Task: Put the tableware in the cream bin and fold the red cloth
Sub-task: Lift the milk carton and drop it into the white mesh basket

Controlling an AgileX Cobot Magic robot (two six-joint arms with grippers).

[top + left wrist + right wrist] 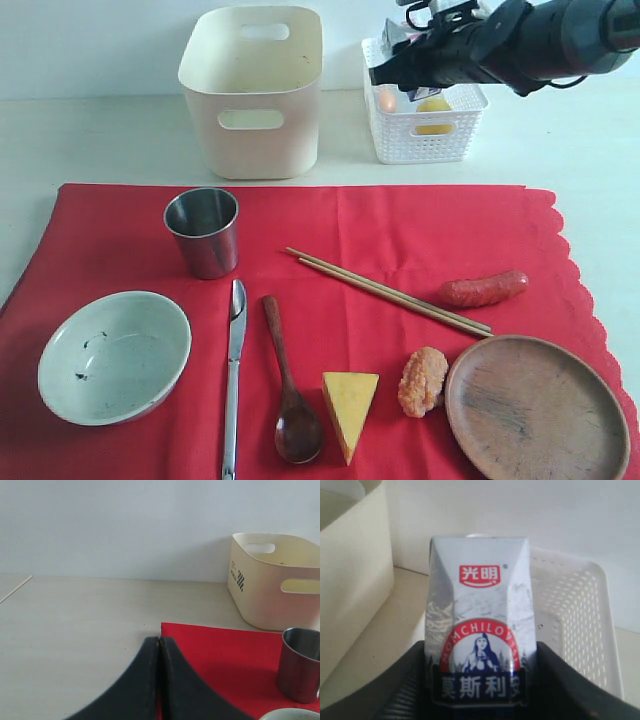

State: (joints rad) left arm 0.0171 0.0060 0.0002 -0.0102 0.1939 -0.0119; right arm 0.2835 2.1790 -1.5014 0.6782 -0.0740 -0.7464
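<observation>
- Hanging over the basket (425, 140), at one o'clock from the cloth (400, 225), the right gripper (396, 72) clamps a carton (392, 38) in the exterior view. An egg (388, 100) and a lemon (434, 110) lie below, so a release from high up could strike the egg or bounce the carton out.
- In the same view, the bin (250, 150) stands at twelve o'clock from the cloth, just beside the basket, and no tableware is in it.
- On the cloth, the cup (204, 232) is at ten o'clock, the bowl (113, 355) at eight, and the knife (234, 375) and spoon (285, 385) near six. The chopsticks (388, 291) lie just right of centre and the plate (537, 405) is at five.
- The sausage (483, 288), cheese (349, 398) and nugget (423, 380) lie among them. Folding before they are cleared would spill them, and the loose chopsticks could scatter under a poor pinch.
- In the left wrist view, the left gripper (159, 640) is closed on nothing, fingers pressed together, by the cloth's (220, 655) corner. The cup (300, 665) is near, with the bin (275, 580) behind it. Approaching with closed jaws would likely topple the upright cup.
- In the right wrist view, the carton (479, 630) stands upright between the fingers (560, 685), with the basket (580, 620) behind it and the bin's (350, 555) wall beside it. The hold looks low on the carton, so a jolt might tilt it.
</observation>
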